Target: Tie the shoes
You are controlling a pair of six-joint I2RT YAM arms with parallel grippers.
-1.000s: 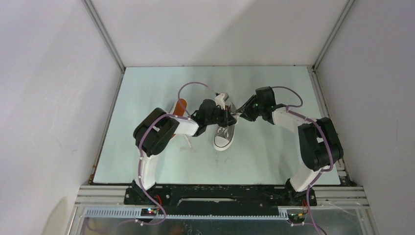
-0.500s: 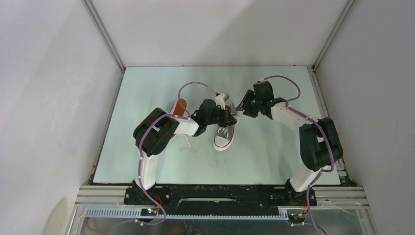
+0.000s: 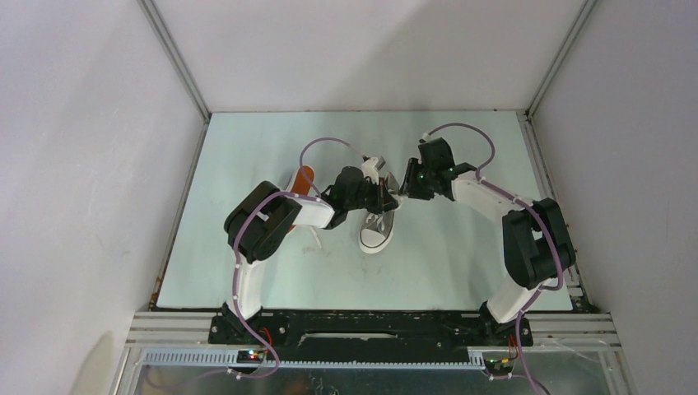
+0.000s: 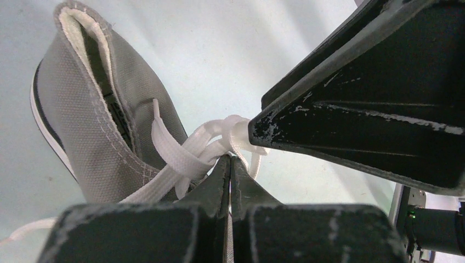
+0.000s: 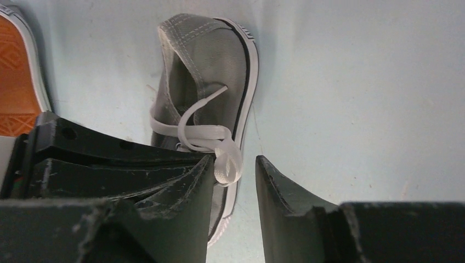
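Lace [image 4: 174,154] pinched above 1 grey shoe [image 3: 376,233]

The grey shoe sits sole-down near the middle of the bench [image 3: 461,263], with its white toe cap toward the arm bases and its open heel toward the far wall. The left hand [image 4: 229,162] is over it from the left side. Its 2 fingers are pressed together with no gap showing, and the white lace runs from the eyelets up into their tips, so this hand holds the lace. A small loop of lace bunches just past those tips.

The right hand [image 5: 234,160] is over the shoe from the right side, tip to tip with the left hand above the laced part. Its 2 fingers stand a narrow way apart. The loop hangs in the gap at their tips, and I cannot tell whether it touches either finger. 1 loose lace end curls across the shoe's opening.

The other shoe [image 3: 304,178] lies on its side just left of the grey shoe, with its orange sole showing, partly hidden under the left arm.
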